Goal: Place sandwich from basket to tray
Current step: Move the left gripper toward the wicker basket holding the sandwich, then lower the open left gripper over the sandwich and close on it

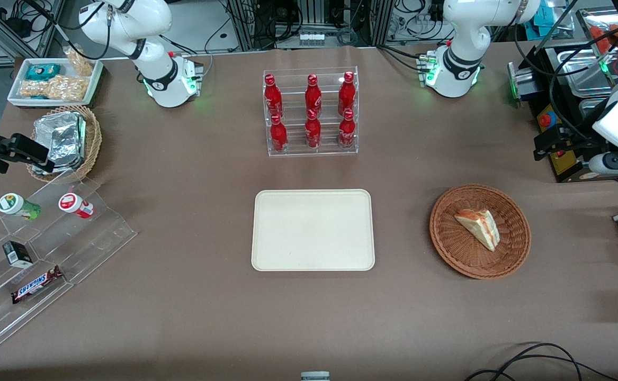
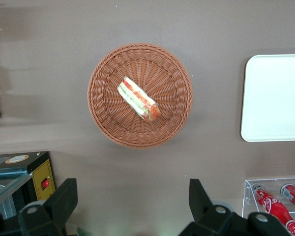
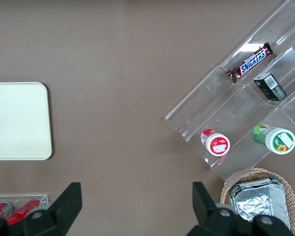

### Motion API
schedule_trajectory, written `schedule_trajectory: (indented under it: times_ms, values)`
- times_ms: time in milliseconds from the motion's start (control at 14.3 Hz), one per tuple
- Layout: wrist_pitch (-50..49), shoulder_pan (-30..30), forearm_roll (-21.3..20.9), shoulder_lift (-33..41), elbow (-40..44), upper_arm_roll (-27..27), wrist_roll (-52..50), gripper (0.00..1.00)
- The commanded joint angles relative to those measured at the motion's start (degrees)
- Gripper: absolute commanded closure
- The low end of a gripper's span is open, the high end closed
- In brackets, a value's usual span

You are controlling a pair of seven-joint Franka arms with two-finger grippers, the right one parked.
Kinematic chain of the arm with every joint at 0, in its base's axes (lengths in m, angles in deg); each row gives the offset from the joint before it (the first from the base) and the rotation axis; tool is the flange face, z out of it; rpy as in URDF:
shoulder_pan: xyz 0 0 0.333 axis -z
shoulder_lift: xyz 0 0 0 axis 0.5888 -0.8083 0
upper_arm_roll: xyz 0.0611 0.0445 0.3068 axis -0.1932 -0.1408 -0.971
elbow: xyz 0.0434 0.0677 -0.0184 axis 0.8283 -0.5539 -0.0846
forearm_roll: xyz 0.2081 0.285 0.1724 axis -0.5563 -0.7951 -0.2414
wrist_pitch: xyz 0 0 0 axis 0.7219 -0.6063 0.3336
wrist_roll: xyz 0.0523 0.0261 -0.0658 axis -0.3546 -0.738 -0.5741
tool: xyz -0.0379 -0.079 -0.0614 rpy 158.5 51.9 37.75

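The sandwich, a pale wedge with red and green filling, lies in the round reddish-brown basket toward the working arm's end of the table. The cream tray sits mid-table beside the basket with nothing on it. My gripper hangs high over the table, farther from the front camera than the basket and apart from it. In the left wrist view the sandwich rests near the middle of the basket, the tray shows beside it, and my gripper is open with only bare table between its fingers.
A clear rack of red bottles stands farther from the front camera than the tray. Toward the parked arm's end are a stepped acrylic stand with snacks, a tan basket of foil packets and a white snack tray. Metal equipment stands near the working arm.
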Motion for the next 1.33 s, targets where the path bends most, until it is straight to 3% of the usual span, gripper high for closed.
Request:
schedule_trajectory:
  times_ms: [0, 910, 1260]
  values:
    - [-0.1, 0.6, -0.6, -0.6, 1.3, -0.6, 0.5, 0.0]
    - [-1.8, 0.7, -1.3, -3.9, -2.7, -0.7, 0.3, 0.0]
    - [17.7, 0.4, -1.3, -4.8, -19.3, -0.8, -2.0, 0.0]
